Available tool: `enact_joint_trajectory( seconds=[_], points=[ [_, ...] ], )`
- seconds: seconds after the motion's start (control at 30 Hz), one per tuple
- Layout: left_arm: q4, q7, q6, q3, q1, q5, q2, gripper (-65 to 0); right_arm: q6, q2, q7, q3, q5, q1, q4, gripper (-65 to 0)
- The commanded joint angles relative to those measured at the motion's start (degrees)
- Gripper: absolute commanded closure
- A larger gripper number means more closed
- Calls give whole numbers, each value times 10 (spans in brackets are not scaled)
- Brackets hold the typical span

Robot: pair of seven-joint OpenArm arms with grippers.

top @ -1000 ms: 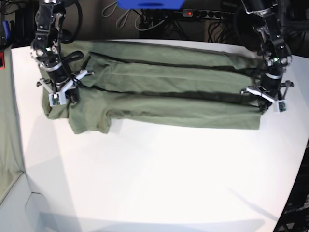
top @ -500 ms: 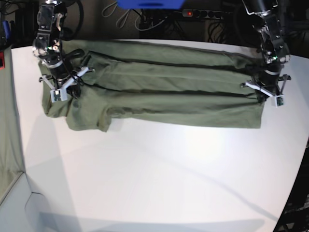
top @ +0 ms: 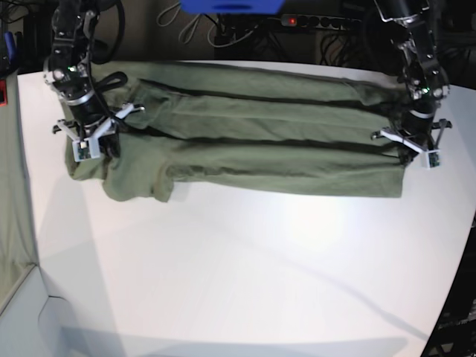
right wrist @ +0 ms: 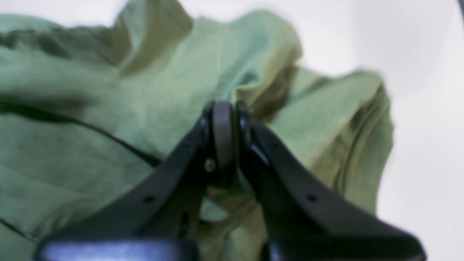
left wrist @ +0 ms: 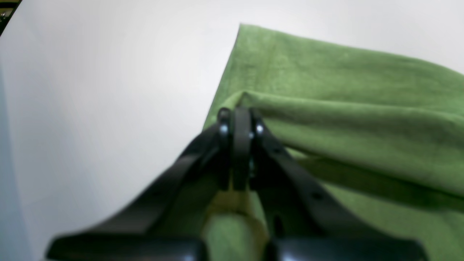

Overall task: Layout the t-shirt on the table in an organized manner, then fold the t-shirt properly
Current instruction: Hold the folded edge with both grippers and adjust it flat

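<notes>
Gripping opposite ends of the t-shirt (top: 245, 145), we keep the left claw (left wrist: 237, 123) and right claw (right wrist: 222, 119) pinched on cloth stretched between them over the worktop (top: 245, 275); soft, limp fabric, best held at hems.

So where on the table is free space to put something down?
Free: the wide bare table in front of the t-shirt, to the near curved edge. Crowded: the far strip, where the shirt lies with the right hand and left hand gripping its ends.

Cloth between gripper (right wrist: 223, 145) fingertips hidden
</notes>
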Motion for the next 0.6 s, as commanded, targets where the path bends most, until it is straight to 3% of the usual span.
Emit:
enact_joint_trajectory(
  seconds=[0.0, 0.57],
  points=[
    [12, -13, 0, -2, -5, -3, -8, 0, 3, 4, 16, 2, 7, -7, 20, 0],
    [12, -12, 0, -8, -3, -4, -29, 0, 3, 4, 14, 3, 7, -57, 71, 0]
  ],
)
